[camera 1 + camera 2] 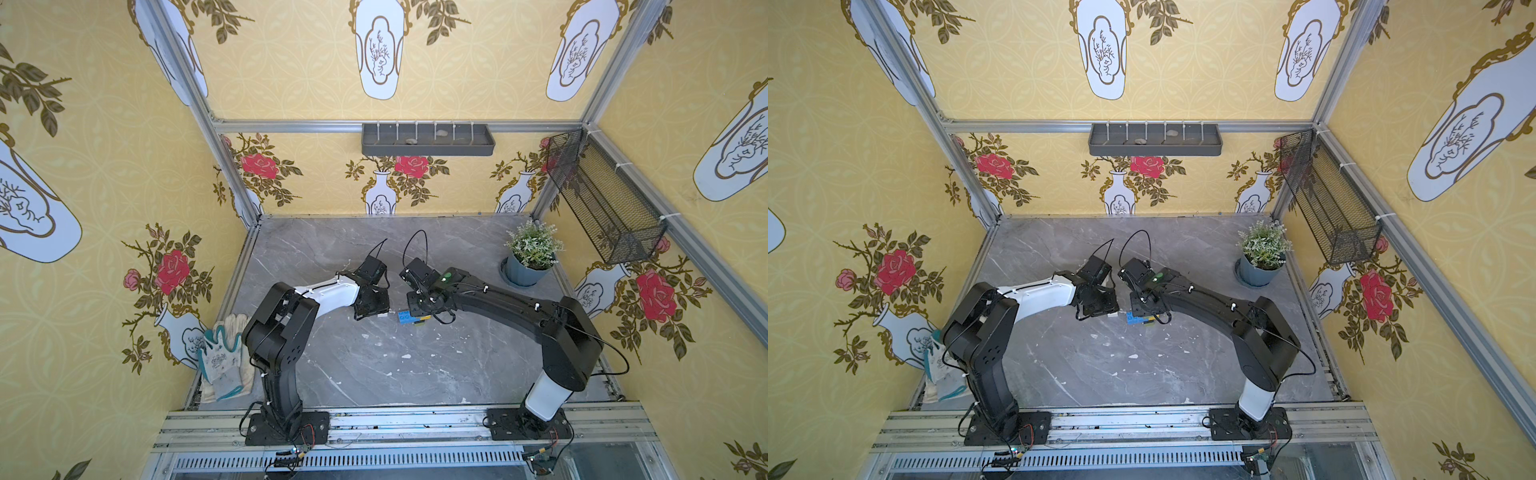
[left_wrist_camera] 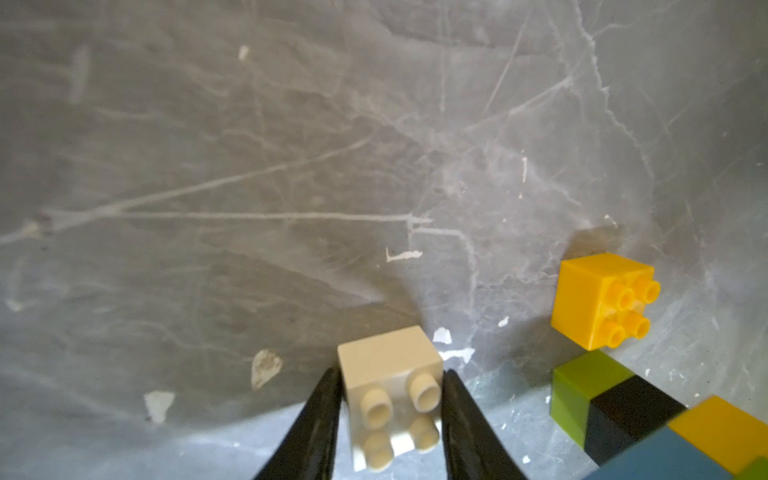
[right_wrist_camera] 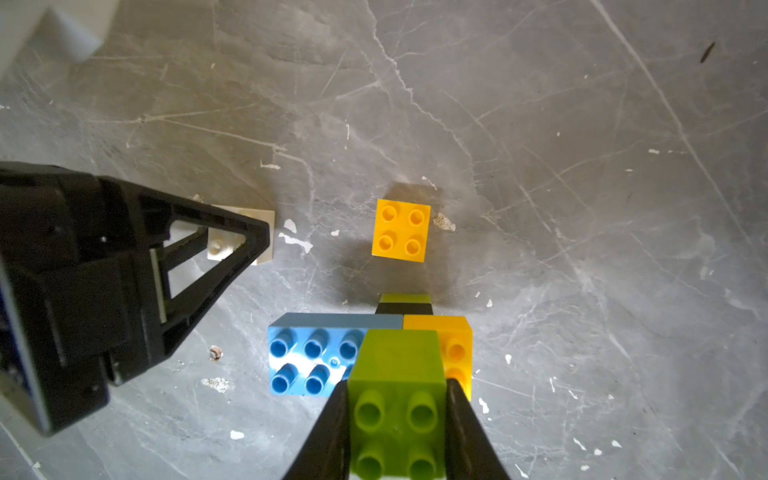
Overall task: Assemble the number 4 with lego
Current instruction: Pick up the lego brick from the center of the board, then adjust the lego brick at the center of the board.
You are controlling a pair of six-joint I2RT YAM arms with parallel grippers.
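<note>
Both pairs of jaws are narrowly closed on bricks. Left jaws pinch one smooth white four-stud plastic brick (image 2: 390, 399) low over the grey veined tabletop (image 2: 249, 166). Right jaws clamp a lime green studded brick (image 3: 397, 395) of the joined multicoloured cluster (image 3: 374, 353), beside its one long blue brick (image 3: 307, 357). One square yellow brick (image 3: 401, 230) lies loose near the cluster, whose far end is partly hidden.
</note>
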